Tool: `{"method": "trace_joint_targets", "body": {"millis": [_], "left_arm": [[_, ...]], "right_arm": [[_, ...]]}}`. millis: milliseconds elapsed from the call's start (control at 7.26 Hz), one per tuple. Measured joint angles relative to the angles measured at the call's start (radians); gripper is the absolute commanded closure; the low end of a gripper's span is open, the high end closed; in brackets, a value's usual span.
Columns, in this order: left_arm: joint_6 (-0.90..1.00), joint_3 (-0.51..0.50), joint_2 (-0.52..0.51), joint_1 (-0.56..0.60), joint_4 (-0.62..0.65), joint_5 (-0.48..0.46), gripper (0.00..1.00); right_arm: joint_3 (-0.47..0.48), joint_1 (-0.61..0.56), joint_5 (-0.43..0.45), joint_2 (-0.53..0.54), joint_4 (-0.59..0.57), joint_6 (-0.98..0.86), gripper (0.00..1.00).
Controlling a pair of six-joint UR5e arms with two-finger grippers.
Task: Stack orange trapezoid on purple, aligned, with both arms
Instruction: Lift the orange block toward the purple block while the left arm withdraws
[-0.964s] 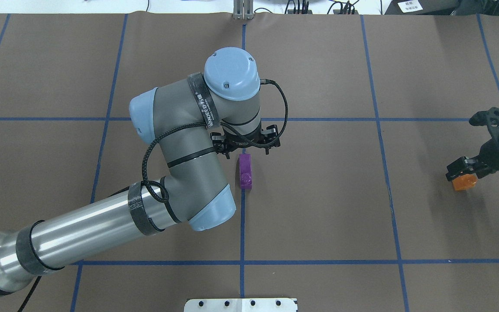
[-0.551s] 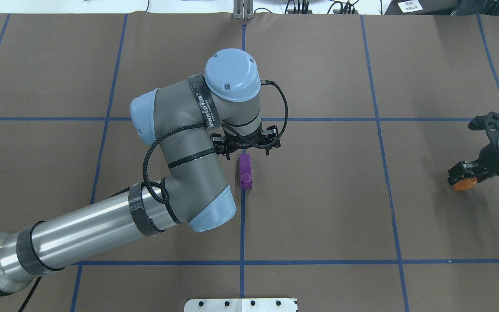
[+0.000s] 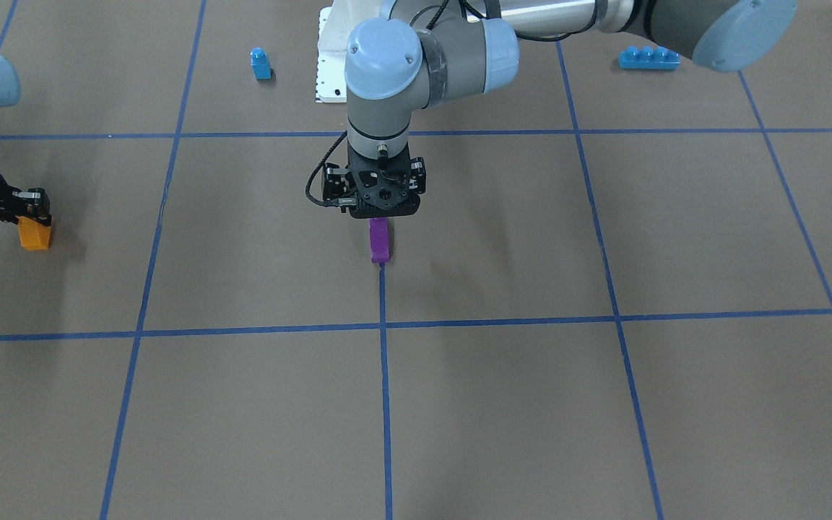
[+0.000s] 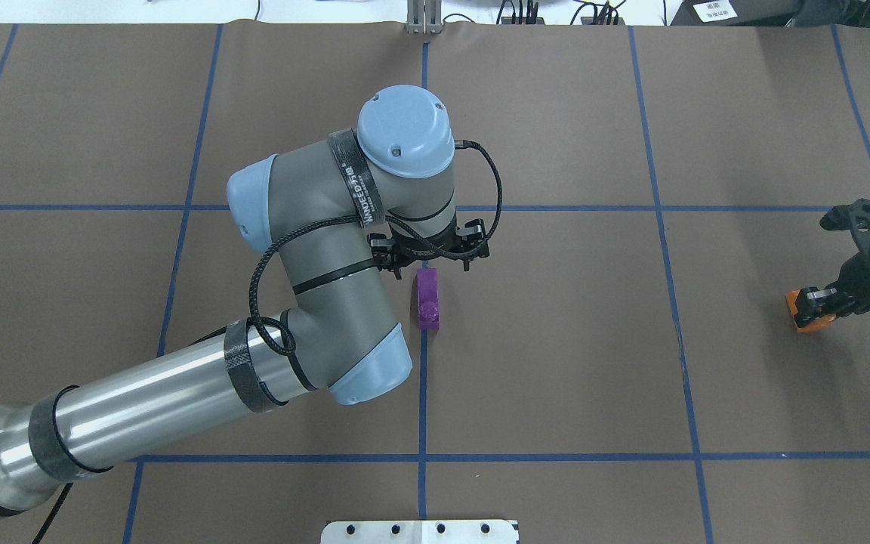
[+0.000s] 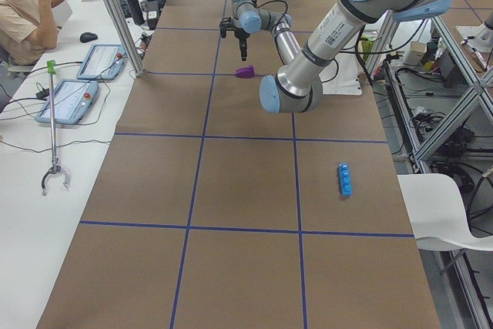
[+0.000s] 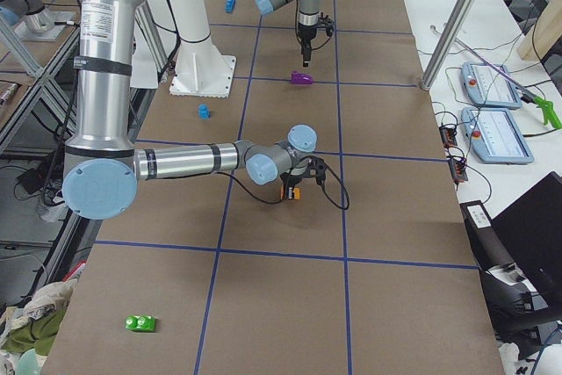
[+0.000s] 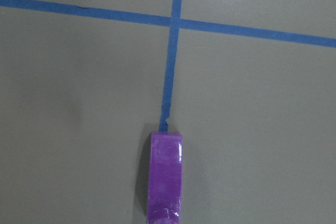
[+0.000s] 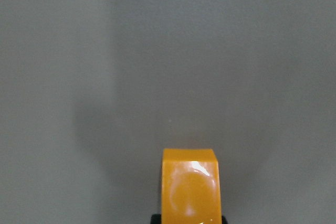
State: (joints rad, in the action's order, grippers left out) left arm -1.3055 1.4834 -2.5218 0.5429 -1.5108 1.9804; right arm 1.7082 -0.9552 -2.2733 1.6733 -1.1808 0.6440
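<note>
The purple brick (image 4: 427, 298) rests on the brown table on the blue centre line; it also shows in the front view (image 3: 380, 240) and the left wrist view (image 7: 166, 177). My left gripper (image 3: 375, 214) hangs just above its far end, apart from it, and looks open; its fingers do not show in the wrist view. My right gripper (image 4: 814, 304) is at the table's far right, shut on the orange trapezoid (image 4: 809, 322), held low over the table. The orange trapezoid also shows in the front view (image 3: 34, 235) and the right wrist view (image 8: 190, 190).
A small blue single-stud brick (image 3: 261, 63) and a long blue brick (image 3: 648, 58) lie near the white robot base plate (image 3: 328, 72). A green brick (image 6: 140, 323) lies far off at the table's right end. An operator sits beside the table.
My right gripper has turned and shifted a little to the right and closed on the orange trapezoid. The left arm and the purple brick have barely moved.
</note>
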Motion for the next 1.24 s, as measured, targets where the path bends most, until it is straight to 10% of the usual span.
{"method": "trace_joint_targets", "body": {"millis": [551, 1239], "left_arm": [[0.034, 0.091, 0.087, 0.025, -0.002, 0.005, 0.00], [0.350, 0.396, 0.490, 0.162, 0.000, 0.065, 0.00]], "right_arm": [[0.080, 0.078, 0.026, -0.169, -0.053, 0.151, 1.00], [-0.030, 0.352, 0.239, -0.796, -0.467, 0.391, 1.00]]}}
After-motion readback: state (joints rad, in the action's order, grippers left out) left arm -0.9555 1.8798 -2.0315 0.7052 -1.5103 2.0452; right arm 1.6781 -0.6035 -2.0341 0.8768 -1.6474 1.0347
